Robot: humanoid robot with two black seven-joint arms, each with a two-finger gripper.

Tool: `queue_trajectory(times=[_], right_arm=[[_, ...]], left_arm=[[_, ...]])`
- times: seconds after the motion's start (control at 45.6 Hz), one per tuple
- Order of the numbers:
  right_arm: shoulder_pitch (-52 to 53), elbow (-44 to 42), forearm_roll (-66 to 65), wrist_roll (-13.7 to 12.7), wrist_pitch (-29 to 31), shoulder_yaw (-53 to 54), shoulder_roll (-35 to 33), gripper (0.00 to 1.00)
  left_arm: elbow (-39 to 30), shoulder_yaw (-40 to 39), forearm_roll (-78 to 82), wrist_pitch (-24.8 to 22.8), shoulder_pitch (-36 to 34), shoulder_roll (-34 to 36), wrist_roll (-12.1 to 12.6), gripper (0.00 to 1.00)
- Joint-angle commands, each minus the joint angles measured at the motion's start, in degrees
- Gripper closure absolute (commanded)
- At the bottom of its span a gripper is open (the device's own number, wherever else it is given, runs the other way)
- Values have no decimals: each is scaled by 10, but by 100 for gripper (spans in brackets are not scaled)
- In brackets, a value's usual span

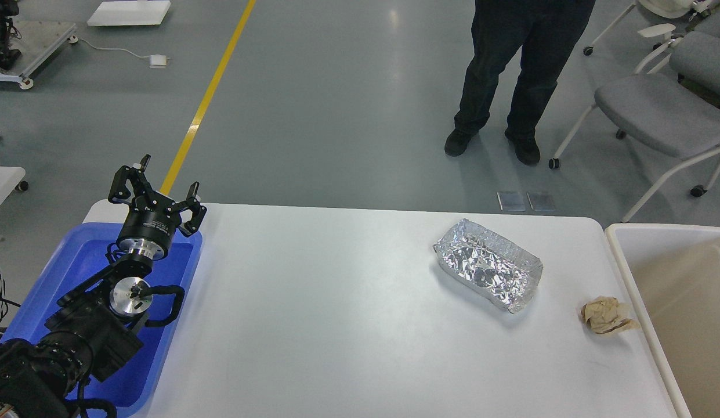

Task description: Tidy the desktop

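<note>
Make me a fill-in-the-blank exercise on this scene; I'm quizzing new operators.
1. The left gripper hangs open above the ____ tray.
2. The crumpled paper ball lies beside the ____ bin.
3. The foil container rests on the ____ desktop.

Missing words: blue; cream-white; white

white desktop (348,302); blue tray (180,290); silver foil pan (488,273); tan paper wad (606,316)

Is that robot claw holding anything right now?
No. The left gripper is open and empty above the blue tray; no other gripper shows.
</note>
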Motion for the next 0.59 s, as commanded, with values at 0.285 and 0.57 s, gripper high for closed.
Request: queue_trajectory(times=[0.285, 0.57], right_arm=[[-67, -20, 0, -25, 0, 54, 48, 100], [-80, -19, -1, -22, 1, 53, 53, 100]], left_arm=[[0, 0, 0, 0, 0, 0, 0, 0], [0, 0, 0, 0, 0, 0, 1, 0]])
